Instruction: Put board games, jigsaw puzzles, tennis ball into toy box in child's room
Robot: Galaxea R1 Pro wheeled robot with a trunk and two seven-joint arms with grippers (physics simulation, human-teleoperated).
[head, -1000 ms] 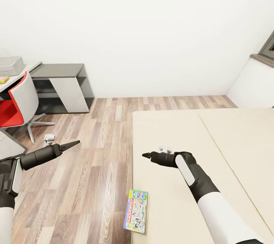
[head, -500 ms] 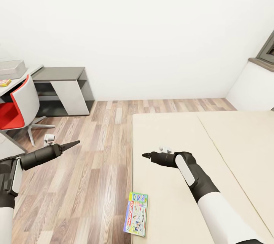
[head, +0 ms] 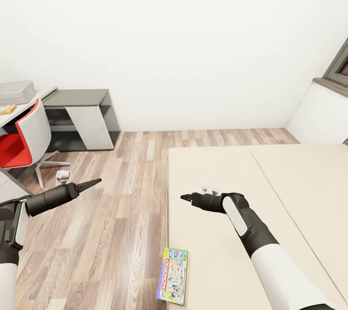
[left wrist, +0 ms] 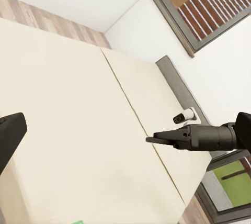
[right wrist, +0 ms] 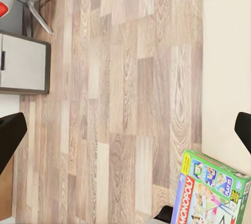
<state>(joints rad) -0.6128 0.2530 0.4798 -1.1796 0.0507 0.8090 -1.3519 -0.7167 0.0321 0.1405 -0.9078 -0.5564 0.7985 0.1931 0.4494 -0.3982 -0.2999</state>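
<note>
A flat white-and-green Monopoly board game box (head: 173, 275) lay at the beige bed's (head: 270, 189) lower-left edge. The right gripper (head: 185, 198) and left gripper (head: 95, 183) hovered empty; their finger spread I couldn't tell.

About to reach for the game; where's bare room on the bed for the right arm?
The bed is bare beyond the right pincer and across to the far wall. The only clutter is the game, overhanging the floor-side edge.

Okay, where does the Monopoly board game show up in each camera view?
Head view: board game at the bed's near corner, low centre, overhanging the floor.
Left wrist view: a green sliver at the bottom edge, probably it.
Right wrist view: lower right.
Shared landmark: the bed's edge against the wood floor.
</note>
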